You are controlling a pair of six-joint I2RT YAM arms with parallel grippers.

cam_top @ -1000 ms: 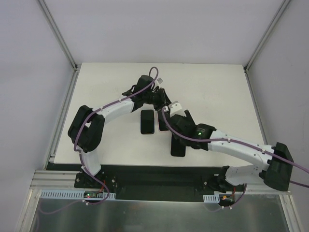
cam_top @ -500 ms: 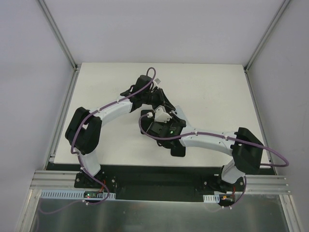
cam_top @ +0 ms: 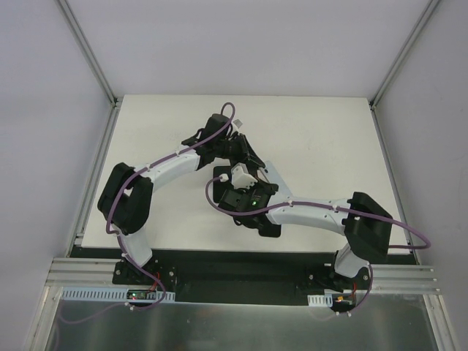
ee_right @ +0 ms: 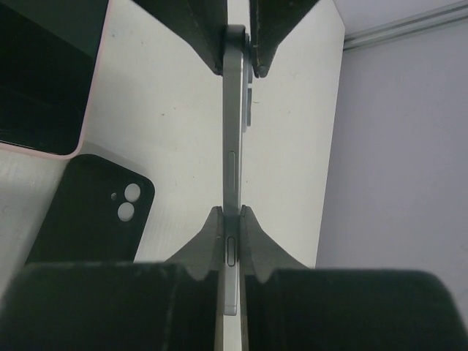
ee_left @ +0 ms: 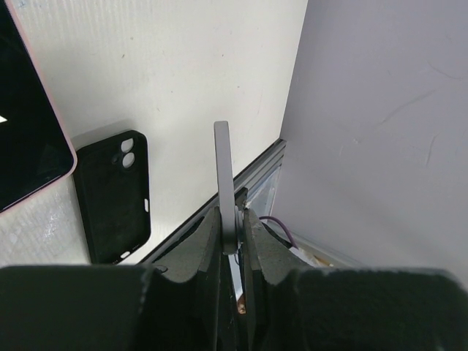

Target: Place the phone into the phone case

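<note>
- The black case (ee_right: 95,212) lies flat on the tabletop (ee_right: 175,110), with its camera holes showing.
- My right hand (ee_right: 229,213) is well above the tabletop, closed tight on the near end of the phone (ee_right: 232,146).
- The phone is a thin grey slab turned on edge. It spans between my two hands and is not in the case.
- My left hand (ee_left: 232,216), farther from the case, is pinched shut on the phone's far end.
- A pink-rimmed device (ee_right: 51,73) with a dark screen lies flat just beyond the case. I cannot tell whether they touch.
</note>
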